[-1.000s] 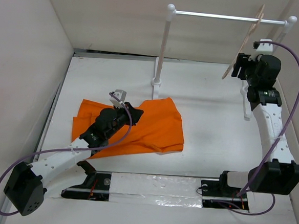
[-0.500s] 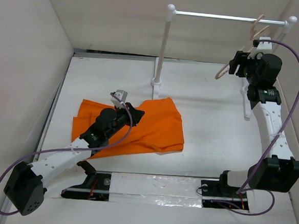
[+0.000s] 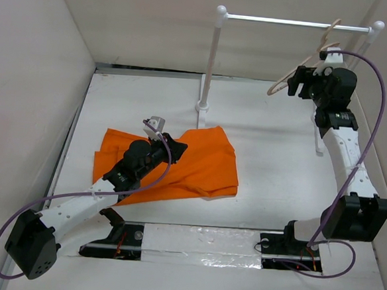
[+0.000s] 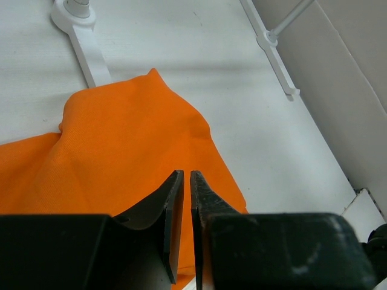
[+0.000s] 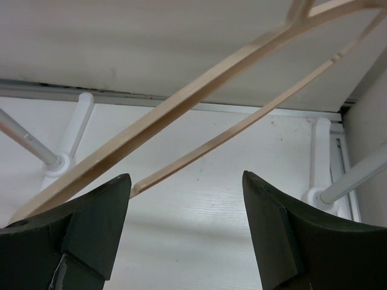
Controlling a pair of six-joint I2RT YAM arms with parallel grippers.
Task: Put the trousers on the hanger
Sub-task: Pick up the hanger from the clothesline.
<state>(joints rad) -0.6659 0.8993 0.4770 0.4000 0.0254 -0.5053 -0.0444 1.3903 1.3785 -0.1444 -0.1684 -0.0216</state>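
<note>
**Trousers flat on surface; hanger on rod**

Left side: the bright orange fabric trousers (image 3: 209, 165) lie crumpled on the white surface (image 3: 278, 171), partly under the left arm. The left hand (image 4: 186, 176) hovers over the cloth, fingers pressed together but for a thin slit, with nothing between them.

Right side: the thin beige hanger (image 5: 199, 89) hooks over the metal rod of the white rack (image 3: 288, 21) and hangs tilted. The right hand (image 5: 186, 176) is spread wide just beside the hanger's bars; contact cannot be told.

R wrist: hanger (image 5: 181, 99) hook cut off at top edge; L arm (image 3: 136, 161) covers trousers (image 3: 205, 162) middle.
</note>
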